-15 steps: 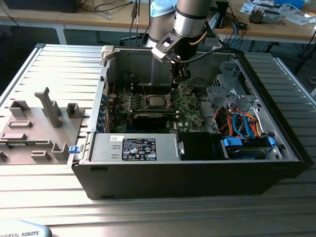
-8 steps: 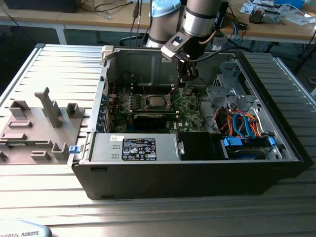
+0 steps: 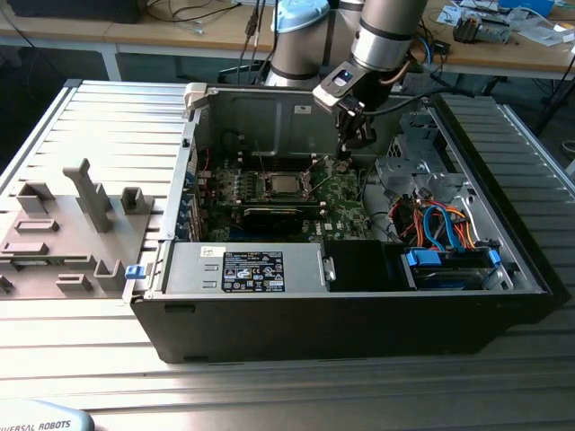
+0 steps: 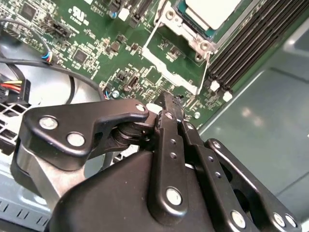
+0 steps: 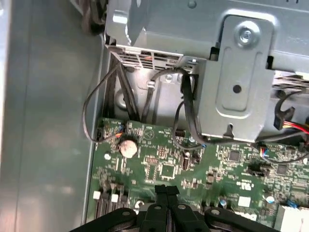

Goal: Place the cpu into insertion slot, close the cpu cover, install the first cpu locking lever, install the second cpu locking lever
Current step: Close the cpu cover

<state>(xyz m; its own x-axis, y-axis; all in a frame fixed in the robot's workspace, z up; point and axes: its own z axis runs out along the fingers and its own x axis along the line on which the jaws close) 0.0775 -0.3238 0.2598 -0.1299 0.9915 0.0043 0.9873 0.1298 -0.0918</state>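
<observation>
The pincer [image 3: 344, 162] hangs inside the open computer case [image 3: 341, 332], low over the green board [image 5: 164, 169]. In the exterior view it is to the right of the socket. Its two black fingers [image 5: 166, 189] are pressed together with only a thin seam between them, and they hold nothing. In both wrist views the fingertips [image 4: 166, 101] point down at the board close to its edge, but I cannot tell whether they touch it.

The chip [image 3: 286, 184] already lies flat in the socket [image 3: 266, 185], with its dull silver top facing up. In the second wrist view the chip [image 4: 212, 12] sits just beside the row of long black memory slots [image 4: 251, 38]. The thin silver cover frame [image 4: 174, 73] is swung open away from the chip (green board shows through its square window), and it lies between the chip and the fingers.

The first wrist view shows a round coin battery [image 5: 128, 146] on the board near its corner, with a grey metal drive cage [image 5: 241, 72] and loose black cables [image 5: 186, 104] beyond it. In the exterior view a long black card [image 3: 274, 214] lies just in front of the socket. The case rests on a slatted metal table [image 3: 90, 359], and a grey holder tray [image 3: 72, 224] lies on the table to the case's left.
</observation>
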